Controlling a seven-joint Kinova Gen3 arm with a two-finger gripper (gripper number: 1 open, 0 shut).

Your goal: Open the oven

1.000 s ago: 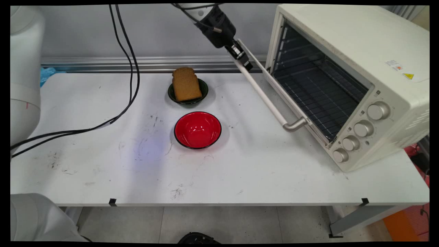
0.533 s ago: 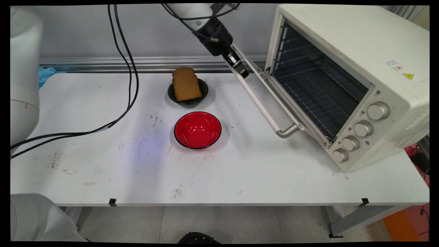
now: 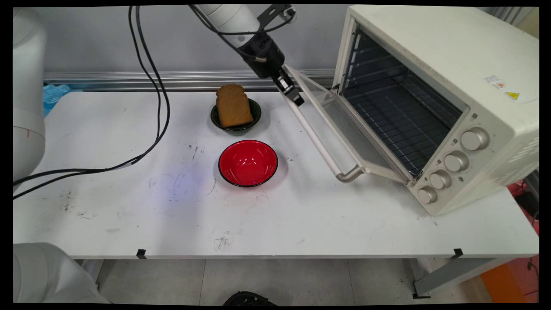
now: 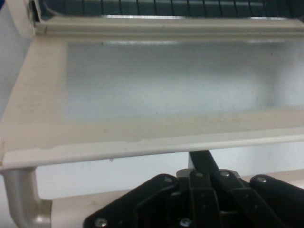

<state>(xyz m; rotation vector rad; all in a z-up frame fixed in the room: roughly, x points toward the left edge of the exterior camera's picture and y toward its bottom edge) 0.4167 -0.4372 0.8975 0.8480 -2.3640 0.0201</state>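
My black gripper (image 3: pixel 294 95) is shut on the far end of the white handle bar (image 3: pixel 317 138) of the cream toaster oven (image 3: pixel 452 64). The glass door (image 3: pixel 344 129) hangs about halfway down, hinged at its bottom edge, and the wire racks inside show. In the hand view the door pane (image 4: pixel 166 80) fills the picture. The handle's metal bracket (image 4: pixel 21 199) is at the lower left, and the gripper (image 4: pixel 202 173) rises just under the door's edge. A slice of brown toast (image 3: pixel 233 105) leans in a dark green bowl (image 3: pixel 257 111) left of the gripper.
An empty red bowl (image 3: pixel 248 162) sits on the white table (image 3: pixel 129 206) in front of the toast bowl, left of the handle's near end. Black cables (image 3: pixel 157 94) hang from the arm and trail across the table's left half. A blue object (image 3: pixel 54 92) lies at the back left.
The gripper has moved left and slightly down with the handle. The oven door has swung further open, from partly open to about halfway down.
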